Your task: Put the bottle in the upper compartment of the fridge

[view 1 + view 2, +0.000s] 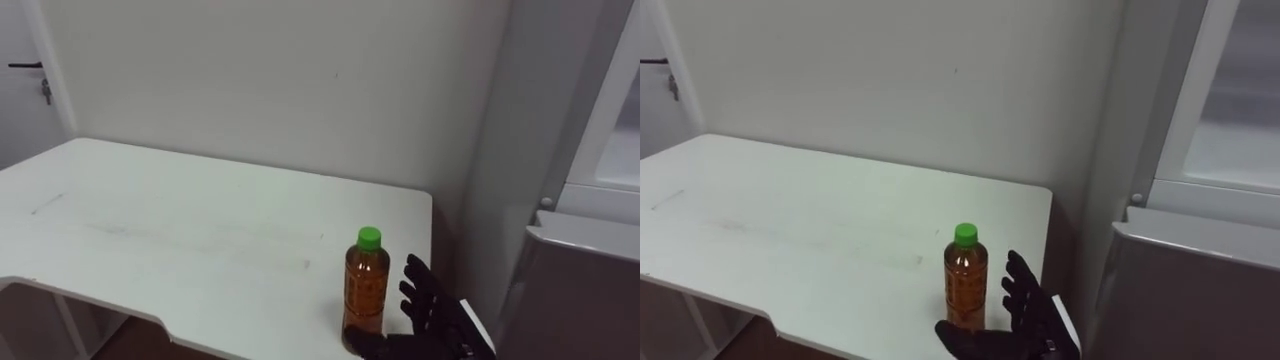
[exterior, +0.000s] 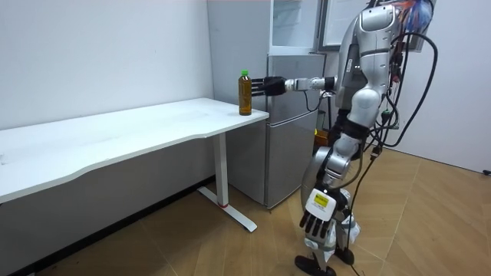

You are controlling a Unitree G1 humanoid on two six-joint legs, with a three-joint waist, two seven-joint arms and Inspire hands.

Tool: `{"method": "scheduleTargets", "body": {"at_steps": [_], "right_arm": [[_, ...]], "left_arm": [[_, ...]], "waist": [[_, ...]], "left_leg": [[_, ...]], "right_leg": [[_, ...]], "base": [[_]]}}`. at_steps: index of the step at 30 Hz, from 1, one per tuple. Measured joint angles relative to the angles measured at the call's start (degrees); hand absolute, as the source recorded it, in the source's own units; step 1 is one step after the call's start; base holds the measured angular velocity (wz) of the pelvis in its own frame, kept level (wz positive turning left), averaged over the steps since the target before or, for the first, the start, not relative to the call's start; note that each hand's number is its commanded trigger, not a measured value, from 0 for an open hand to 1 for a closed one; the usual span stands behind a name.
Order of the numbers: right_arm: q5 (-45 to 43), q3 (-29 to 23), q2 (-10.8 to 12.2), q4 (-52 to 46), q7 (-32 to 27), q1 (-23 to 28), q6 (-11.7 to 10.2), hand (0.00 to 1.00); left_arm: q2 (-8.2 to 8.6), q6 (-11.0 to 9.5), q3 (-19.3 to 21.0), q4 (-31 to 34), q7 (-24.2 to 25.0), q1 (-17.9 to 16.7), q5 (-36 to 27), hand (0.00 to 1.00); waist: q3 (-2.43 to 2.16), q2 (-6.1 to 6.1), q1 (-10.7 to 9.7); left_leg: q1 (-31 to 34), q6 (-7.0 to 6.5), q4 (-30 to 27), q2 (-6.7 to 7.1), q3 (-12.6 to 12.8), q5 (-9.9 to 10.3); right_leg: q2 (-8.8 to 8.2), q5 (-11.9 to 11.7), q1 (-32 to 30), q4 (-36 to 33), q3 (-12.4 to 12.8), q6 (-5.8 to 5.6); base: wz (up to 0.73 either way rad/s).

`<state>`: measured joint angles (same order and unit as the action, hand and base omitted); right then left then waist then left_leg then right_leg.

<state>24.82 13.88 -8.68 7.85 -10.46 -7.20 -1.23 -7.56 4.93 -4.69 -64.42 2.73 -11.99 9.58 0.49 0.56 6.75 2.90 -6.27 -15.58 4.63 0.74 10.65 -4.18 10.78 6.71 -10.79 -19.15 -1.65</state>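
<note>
An amber bottle (image 1: 367, 290) with a green cap stands upright near the right front corner of the white table (image 1: 180, 230). My right hand (image 1: 430, 315) is open just to the right of it, fingers spread and upright, thumb reaching toward the bottle's base. In the room view, the right arm is stretched out level to the bottle (image 2: 245, 92), and my left hand (image 2: 316, 222) hangs open at my side. I stand in front of the grey fridge (image 2: 295, 77), turned toward the table's end.
The fridge (image 1: 590, 200) rises just right of the table; its upper compartment (image 2: 295, 23) looks open, with a pale interior. A plain wall runs behind the table. A door with a dark handle (image 1: 25, 66) is at the far left.
</note>
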Motion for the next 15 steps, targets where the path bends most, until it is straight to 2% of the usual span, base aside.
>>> {"method": "scheduleTargets", "body": {"at_steps": [8,13,15], "right_arm": [[1.89,0.03,0.15,0.00,-1.58,-3.21,0.00,0.00],[2.98,0.17,0.28,0.02,-3.56,-4.27,0.10,0.00],[2.91,0.24,0.35,0.02,-4.29,-4.58,0.30,0.00]], "left_arm": [[0.38,0.13,-0.20,0.40,0.20,-0.06,-0.02,0.00],[0.36,1.34,-1.22,1.85,-0.06,-0.32,-0.28,0.00],[0.31,2.06,-1.21,2.77,-0.12,-0.60,-0.26,0.00]], "waist": [[0.11,-0.19,0.54],[0.07,-0.08,1.54],[0.06,0.17,1.54]], "left_leg": [[0.33,-0.03,-0.26,0.04,0.05,-0.03],[0.32,-0.09,-0.27,0.10,-0.04,-0.09],[0.39,-0.08,-0.42,0.21,-0.59,-0.10]], "right_leg": [[-0.06,-0.10,-0.28,-0.13,-0.03,-0.17],[-0.11,-0.10,-0.23,-0.22,-0.19,-0.17],[-0.16,-0.11,-0.05,-0.22,-1.12,-0.18]], "base": [[0.00],[0.01],[0.13]]}}
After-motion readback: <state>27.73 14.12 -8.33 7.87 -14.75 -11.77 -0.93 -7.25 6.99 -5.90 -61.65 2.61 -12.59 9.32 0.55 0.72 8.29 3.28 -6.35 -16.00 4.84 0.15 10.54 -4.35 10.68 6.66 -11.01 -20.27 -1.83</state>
